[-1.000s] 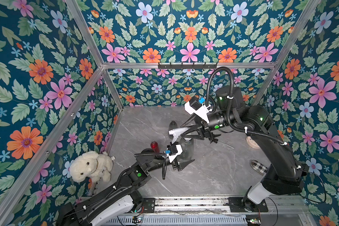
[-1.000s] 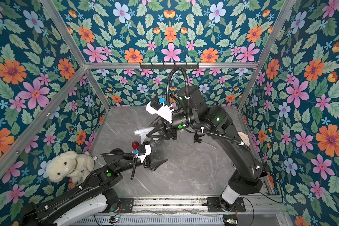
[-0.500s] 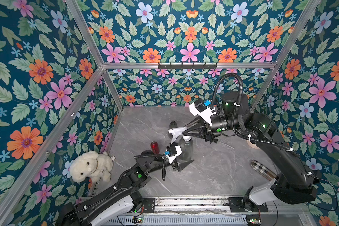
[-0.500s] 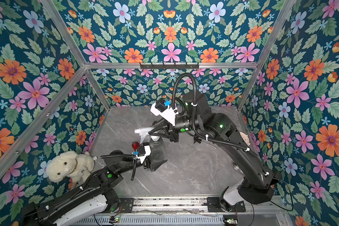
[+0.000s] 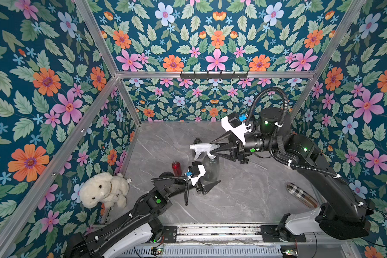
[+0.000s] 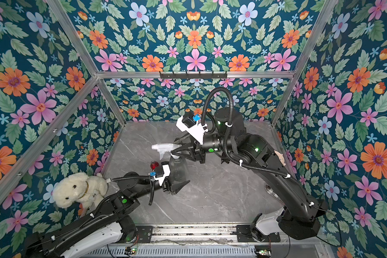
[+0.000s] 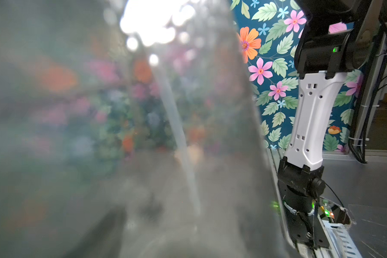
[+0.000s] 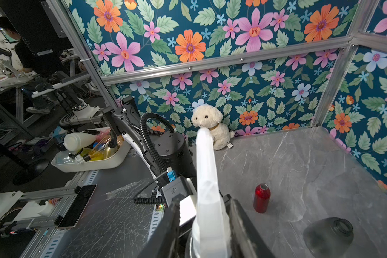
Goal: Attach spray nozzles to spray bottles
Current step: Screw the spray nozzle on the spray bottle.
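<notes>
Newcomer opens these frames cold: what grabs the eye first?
The loud floral wallpaper on every wall comes first. Next is the action at centre, where the left tool clasps a smoky-grey bottle and the right tool straddles the whitish trigger nozzle sitting on its neck. A white plush dog sits against the left wall, and a small red bottle stands close by the grey one.

Both top views look down on the table (image 5: 244, 201) from its front edge — the left wrist camera hugs the smoky bottle (image 7: 98, 134), the right faces the plush dog (image 8: 207, 116) they also show.
</notes>
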